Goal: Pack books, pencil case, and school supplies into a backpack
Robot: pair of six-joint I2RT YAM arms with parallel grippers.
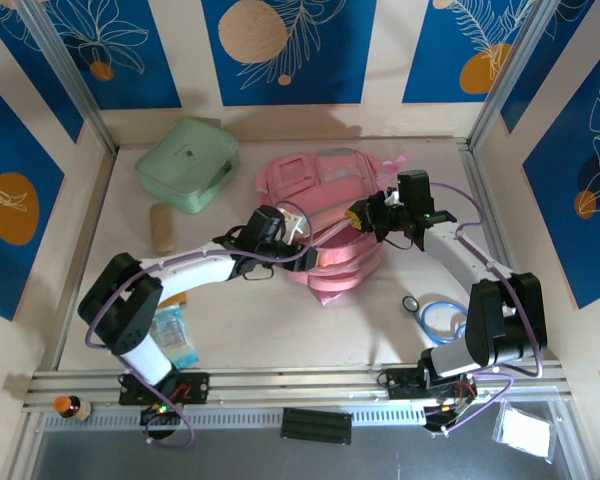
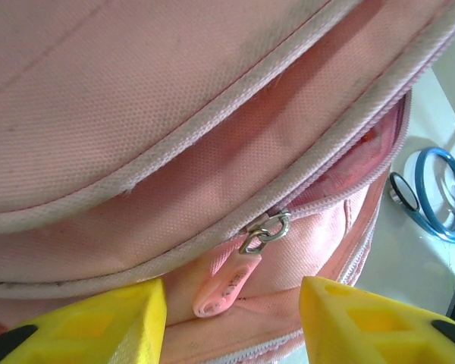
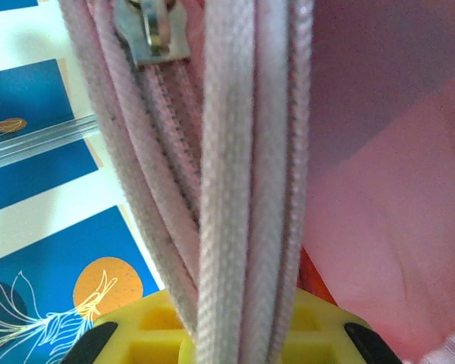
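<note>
Your left gripper (image 2: 232, 317) straddles the zipper pull (image 2: 226, 287), fingers apart; its lettering is unreadable. Your right gripper (image 3: 227, 341) clamps the edge of the backpack (image 3: 379, 189).

Top external camera: high behind the near edge of the table (image 1: 300, 330), looking down over the whole surface. Left wrist camera — very close, facing a zip seam of the backpack (image 2: 174, 91). Right wrist camera: closer yet, against its zip tape. All three share the backpack.

Centre: soft pink fabric backpack (image 1: 330, 215), uniform pink, paler zip tape. Upper left: mint-green square zip case (image 1: 187, 163). Below it: beige-tan oblong pouch (image 1: 161, 227). Walls: blue panels (image 1: 330, 60), white leaf outlines, orange and tan discs.
</note>
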